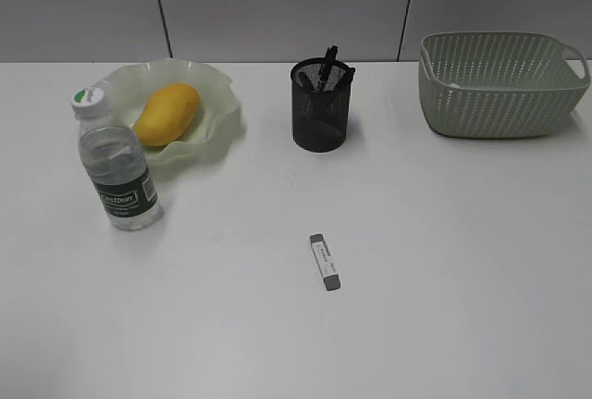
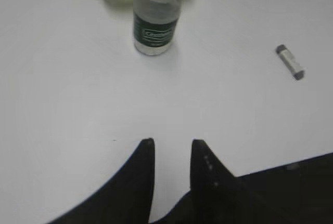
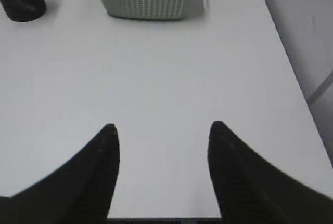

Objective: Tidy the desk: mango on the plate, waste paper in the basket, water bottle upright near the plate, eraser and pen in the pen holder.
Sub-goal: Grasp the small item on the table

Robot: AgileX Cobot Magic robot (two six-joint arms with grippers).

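- The eraser is left lying flat on the desk, well apart from the holder, so it is judged to be the thing still to be picked up.
- In the left wrist view the eraser is seen ahead and to the right of the left gripper, with clear desk between them; it is absent from the right wrist view, so the left arm is judged the nearer.
- Its long axis is seen running roughly front to back in the exterior view, slightly slanted.
- The left gripper is seen empty, its jaws only narrowly parted; the right gripper is spread wide and empty.
- The mango is seen on the plate, and the bottle upright just beside it (the basket holds nothing that can be made out).
- The surface is plain, white and flat, with free room all round the eraser.
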